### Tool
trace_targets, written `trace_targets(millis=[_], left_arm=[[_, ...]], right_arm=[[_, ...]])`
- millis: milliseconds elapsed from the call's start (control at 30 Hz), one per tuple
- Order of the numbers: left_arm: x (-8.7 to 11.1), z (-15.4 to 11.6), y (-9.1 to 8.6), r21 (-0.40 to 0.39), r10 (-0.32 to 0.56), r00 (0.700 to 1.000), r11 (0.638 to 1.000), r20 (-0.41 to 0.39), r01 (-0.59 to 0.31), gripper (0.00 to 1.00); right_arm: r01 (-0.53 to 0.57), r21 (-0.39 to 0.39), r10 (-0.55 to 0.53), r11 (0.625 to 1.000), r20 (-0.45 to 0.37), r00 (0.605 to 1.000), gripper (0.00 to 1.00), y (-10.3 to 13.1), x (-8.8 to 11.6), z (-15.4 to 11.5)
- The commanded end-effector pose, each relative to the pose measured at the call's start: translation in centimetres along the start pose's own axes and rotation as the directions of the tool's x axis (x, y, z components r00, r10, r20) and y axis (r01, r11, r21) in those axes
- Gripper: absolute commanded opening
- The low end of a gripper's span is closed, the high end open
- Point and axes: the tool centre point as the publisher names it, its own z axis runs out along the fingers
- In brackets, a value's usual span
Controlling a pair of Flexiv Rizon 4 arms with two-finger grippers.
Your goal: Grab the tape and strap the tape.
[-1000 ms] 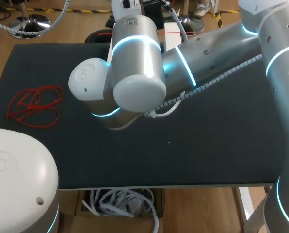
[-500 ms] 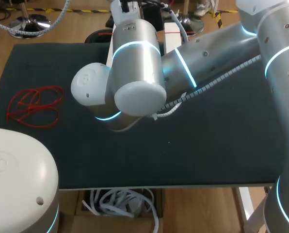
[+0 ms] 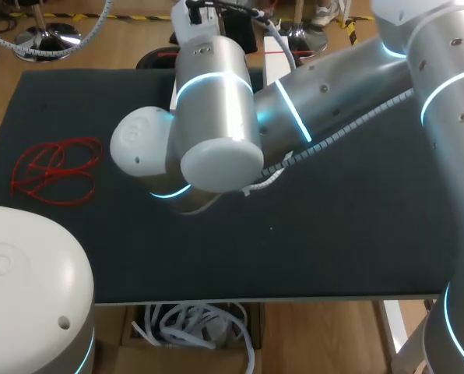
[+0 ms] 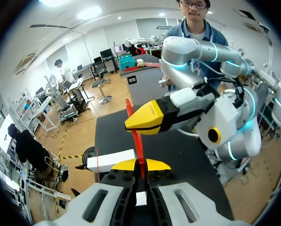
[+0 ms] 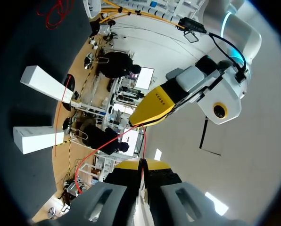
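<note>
Left wrist view: left gripper and right gripper both pinch the tape; strapping probably comes next, needing tension.

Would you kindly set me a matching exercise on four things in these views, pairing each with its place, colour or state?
1 red strand
2 red tangle
3 two blocks
4 mat

A lying loose on the mat
B dark
C white
D held by both the left gripper and the right gripper

Pairs: 1-D, 2-A, 3-C, 4-B
</note>
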Motion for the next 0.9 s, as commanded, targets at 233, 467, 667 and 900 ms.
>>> trace_targets(millis=[233,467,667,900], left_arm=[[0.0,-0.1,-0.1,-0.003,-0.001,1.000,1.000,-0.002,0.001,0.00],[0.0,-0.1,-0.1,-0.003,-0.001,1.000,1.000,-0.002,0.001,0.00],[0.0,-0.1,-0.1,-0.003,-0.001,1.000,1.000,-0.002,0.001,0.00],[0.0,-0.1,-0.1,-0.003,-0.001,1.000,1.000,-0.002,0.001,0.00]], right_arm=[[0.015,0.013,-0.015,1.000,-0.004,1.000,0.00,1.1,-0.2,0.0],[0.025,0.009,-0.025,1.000,-0.006,1.000,0.00,1.7,-0.2,0.0],[0.030,0.006,-0.030,1.000,-0.007,1.000,0.00,2.0,-0.2,0.1],[0.017,0.010,-0.017,1.000,-0.006,1.000,0.00,1.7,-0.4,-0.1]])
